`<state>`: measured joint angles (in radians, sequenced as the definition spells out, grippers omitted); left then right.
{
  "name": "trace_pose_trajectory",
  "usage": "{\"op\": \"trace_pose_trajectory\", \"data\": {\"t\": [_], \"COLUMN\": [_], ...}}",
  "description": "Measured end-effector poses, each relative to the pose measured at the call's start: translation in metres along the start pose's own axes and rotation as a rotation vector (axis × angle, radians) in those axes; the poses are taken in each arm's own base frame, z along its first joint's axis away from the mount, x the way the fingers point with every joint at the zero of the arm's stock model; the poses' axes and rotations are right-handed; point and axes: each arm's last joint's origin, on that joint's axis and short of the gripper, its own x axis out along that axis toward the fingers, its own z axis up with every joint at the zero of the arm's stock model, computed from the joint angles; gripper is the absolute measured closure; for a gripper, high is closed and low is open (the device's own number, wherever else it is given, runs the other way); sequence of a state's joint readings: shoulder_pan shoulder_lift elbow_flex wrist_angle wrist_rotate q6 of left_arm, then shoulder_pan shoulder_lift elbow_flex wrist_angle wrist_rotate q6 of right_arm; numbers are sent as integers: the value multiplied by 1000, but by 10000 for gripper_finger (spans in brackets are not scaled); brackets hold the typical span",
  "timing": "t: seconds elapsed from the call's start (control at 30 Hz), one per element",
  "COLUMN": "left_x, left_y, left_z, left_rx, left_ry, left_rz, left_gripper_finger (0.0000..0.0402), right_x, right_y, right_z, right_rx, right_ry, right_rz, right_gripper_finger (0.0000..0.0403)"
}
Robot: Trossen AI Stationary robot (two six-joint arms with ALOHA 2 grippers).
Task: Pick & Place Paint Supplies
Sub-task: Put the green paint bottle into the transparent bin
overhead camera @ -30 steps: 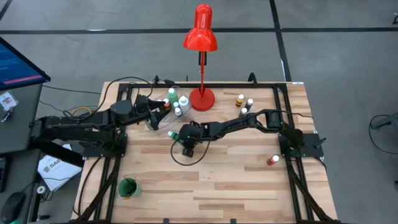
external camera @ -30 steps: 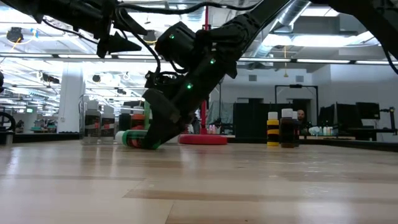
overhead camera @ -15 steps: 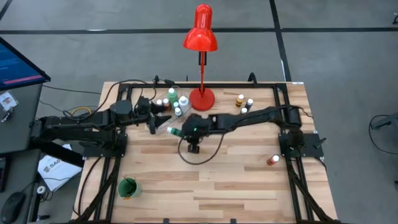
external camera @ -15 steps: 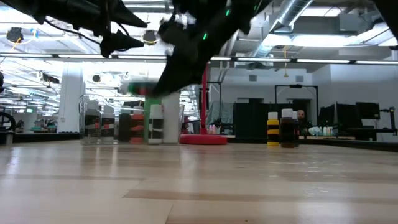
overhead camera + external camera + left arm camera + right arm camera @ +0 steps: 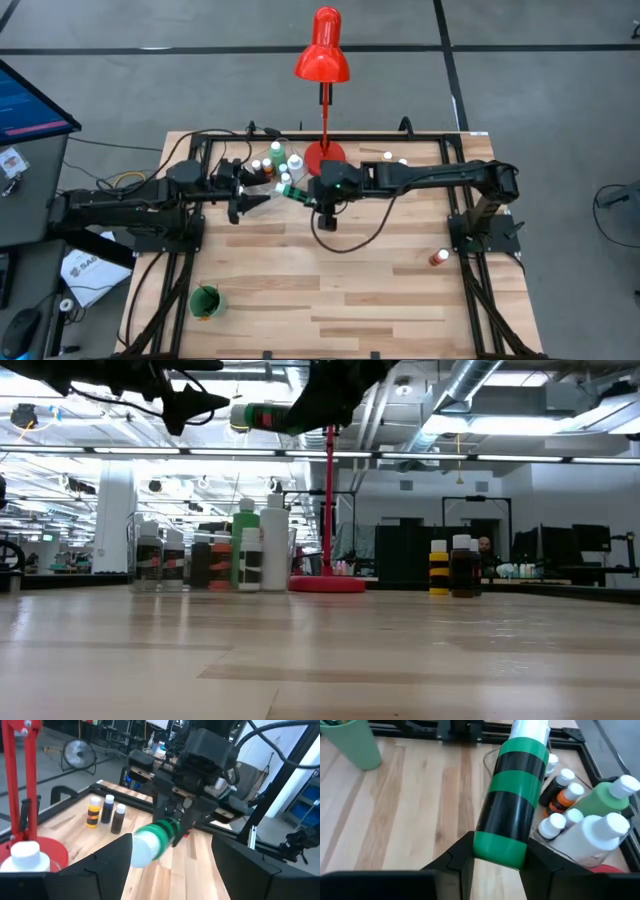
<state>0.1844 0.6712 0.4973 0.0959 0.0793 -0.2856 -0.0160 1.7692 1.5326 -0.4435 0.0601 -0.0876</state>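
My right gripper (image 5: pixel 312 191) (image 5: pixel 497 847) is shut on a green-and-black striped paint bottle (image 5: pixel 291 189) (image 5: pixel 265 417) with a white cap, held high above the table near the red lamp's base. The cap points at my left gripper (image 5: pixel 252 198) (image 5: pixel 172 865), which is open and hovers just short of the cap, level with it. More bottles stand upright in a clear container (image 5: pixel 268 166) (image 5: pixel 555 842) below and beyond the two grippers. No brushes show. My right gripper pinches the striped bottle's bottom end (image 5: pixel 501 851) between its two fingers. The fingers slant down from the table's right and lie along the bottle. The bottle is lifted clear and lies about level, its white cap (image 5: pixel 142 849) pointing away toward the left arm.
The red desk lamp (image 5: pixel 322 60) stands on its base (image 5: pixel 322 155) at the far edge, right beside the right arm. A few bottles (image 5: pixel 386 155) (image 5: pixel 450 565) stand far right, a red one (image 5: pixel 437 258) near the right edge, and a green cup (image 5: pixel 205 300) near left.
My right gripper has lifted the striped bottle from where it lay on the table, carrying it up and toward the far edge. The bottle has stayed about level and now hangs high in front of the left gripper.
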Motion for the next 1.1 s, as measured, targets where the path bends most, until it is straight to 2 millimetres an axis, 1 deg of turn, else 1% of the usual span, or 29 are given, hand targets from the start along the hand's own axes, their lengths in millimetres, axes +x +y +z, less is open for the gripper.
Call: {"op": "trace_pose_trajectory", "data": {"t": [0.23,0.3,0.37,0.5,0.73,0.9,1.1], "left_x": [12,16,21,28,30,30,30], "left_y": [3,3,2,4,3,2,1], "left_z": [-8,-11,-13,-17,-13,-13,-13], "left_rx": [8,4,0,-22,-5,7,8], "left_ry": [69,92,106,137,86,96,97], "left_rz": [-9,-37,-80,-84,-99,-141,-143], "left_gripper_finger": [137,137,137,137,137,157,181], "right_x": [-3,-1,0,-1,0,-1,0], "right_y": [12,15,15,17,17,17,17], "right_z": [3,3,2,2,2,2,3], "right_rx": [-47,-58,-67,-72,-77,-79,-95], "right_ry": [-22,-21,-14,-17,-17,-19,-26], "right_rz": [31,35,37,39,39,39,38], "right_gripper_finger": [285,285,285,285,285,285,285]}}
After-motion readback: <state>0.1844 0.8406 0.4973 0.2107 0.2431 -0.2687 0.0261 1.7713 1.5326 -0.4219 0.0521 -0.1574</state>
